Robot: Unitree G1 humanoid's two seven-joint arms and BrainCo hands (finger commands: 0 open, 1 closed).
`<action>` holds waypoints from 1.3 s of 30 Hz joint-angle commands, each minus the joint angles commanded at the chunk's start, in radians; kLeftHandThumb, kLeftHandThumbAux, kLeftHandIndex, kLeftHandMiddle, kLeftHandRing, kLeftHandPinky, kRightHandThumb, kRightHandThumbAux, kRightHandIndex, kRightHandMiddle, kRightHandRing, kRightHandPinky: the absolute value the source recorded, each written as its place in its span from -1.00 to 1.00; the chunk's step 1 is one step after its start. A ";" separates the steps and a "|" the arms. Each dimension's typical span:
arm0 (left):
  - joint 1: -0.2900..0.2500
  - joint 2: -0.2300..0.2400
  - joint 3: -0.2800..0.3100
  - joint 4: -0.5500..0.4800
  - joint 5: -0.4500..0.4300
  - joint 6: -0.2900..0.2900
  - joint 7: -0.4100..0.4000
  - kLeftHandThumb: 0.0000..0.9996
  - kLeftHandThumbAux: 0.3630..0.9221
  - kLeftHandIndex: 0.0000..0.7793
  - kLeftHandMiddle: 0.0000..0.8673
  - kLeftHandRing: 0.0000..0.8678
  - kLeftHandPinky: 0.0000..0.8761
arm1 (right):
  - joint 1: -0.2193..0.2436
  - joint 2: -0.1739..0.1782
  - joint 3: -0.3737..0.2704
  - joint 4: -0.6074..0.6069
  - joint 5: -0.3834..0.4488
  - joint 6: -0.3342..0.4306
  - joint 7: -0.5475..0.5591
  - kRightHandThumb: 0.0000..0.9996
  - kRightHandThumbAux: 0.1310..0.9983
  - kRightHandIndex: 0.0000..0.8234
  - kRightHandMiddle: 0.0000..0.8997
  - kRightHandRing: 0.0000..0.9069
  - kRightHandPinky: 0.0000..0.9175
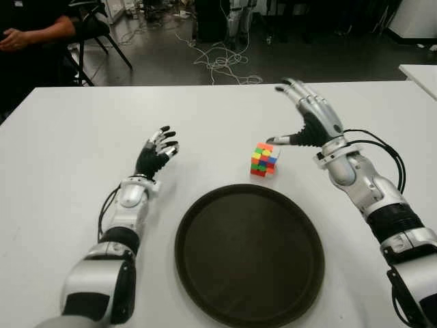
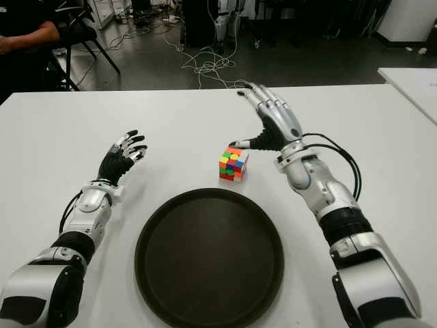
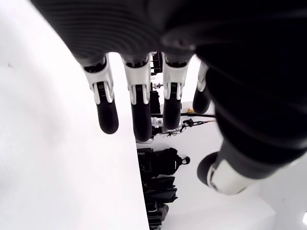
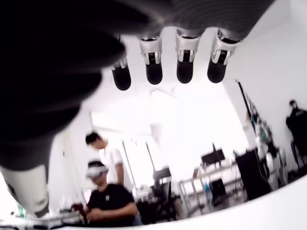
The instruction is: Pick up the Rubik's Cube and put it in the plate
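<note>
This looks like a robotics lab. Beyond the white bench [image 1: 205,109], loose cables [image 1: 218,63] trail over a dark floor [image 1: 164,58], black chair legs [image 1: 102,37] stand there, and a seated person [image 4: 109,203] probably wears a headset.

The big white worktop [image 1: 61,137] holds two things. A round, dark brown plate [image 1: 249,254] lies flat near the front edge. A small cube with many bright colours [image 1: 263,159] sits just behind the plate, not touching it.
</note>
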 joint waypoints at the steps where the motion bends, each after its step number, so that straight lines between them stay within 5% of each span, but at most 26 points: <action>1: 0.000 0.000 -0.001 0.000 0.001 -0.001 0.001 -0.70 0.29 -0.74 -0.58 -0.54 -0.51 | -0.001 0.000 0.005 0.006 -0.003 -0.001 0.001 -1.00 0.16 -1.00 -1.00 -1.00 -1.00; 39: -0.002 0.004 -0.016 0.010 0.018 -0.011 0.003 -0.66 0.30 -0.73 -0.59 -0.53 -0.47 | -0.013 0.015 0.136 0.000 -0.074 0.197 0.152 -1.00 0.35 -0.96 -0.89 -0.88 -0.91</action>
